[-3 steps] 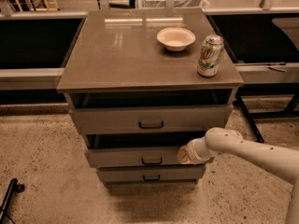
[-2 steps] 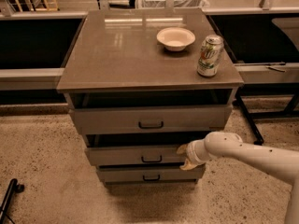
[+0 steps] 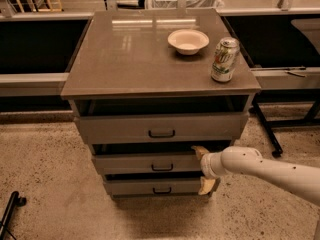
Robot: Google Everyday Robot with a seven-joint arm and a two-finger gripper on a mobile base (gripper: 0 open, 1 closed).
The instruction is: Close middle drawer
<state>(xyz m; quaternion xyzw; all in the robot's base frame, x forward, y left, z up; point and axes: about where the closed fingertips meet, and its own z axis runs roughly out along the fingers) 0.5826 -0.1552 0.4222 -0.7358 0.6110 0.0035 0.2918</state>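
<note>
Barely a shift from a second ago: the gripper (image 3: 204, 168) has crept a little lower and further right along the drawer front, and the middle drawer looks a shade further in, though that is hard to be sure of.

Biggest first: the squat grey cabinet with its glossy flat top (image 3: 140, 59) stands on the speckled floor, all three drawers pulled out a little. In from the right comes the smooth white robot arm (image 3: 280, 171), reaching low. The tall-fronted grey top drawer (image 3: 115, 129) sits ajar, dark gap above it. Below it is the wide, shallow grey middle drawer (image 3: 130, 163), still partly out, and under that the narrower lowest grey drawer (image 3: 130, 186).

Now the gripper: it is at the right end of the middle drawer's front, its tan fingers (image 3: 199, 151) spread apart, one at the front's upper edge and one down by the lowest drawer. It grips nothing.

Up top stand a green-and-white drinks can (image 3: 224, 59) and a shallow cream bowl (image 3: 188, 41), well clear of the work.

Smallest: the small dark bar handle (image 3: 162, 167) at the drawer's centre. No grasp is needed, by the look of it (a flat push will do). The front seems stiff and should slide easily, but pressing this far off-centre could skew it; nearer the handle looks safer.
</note>
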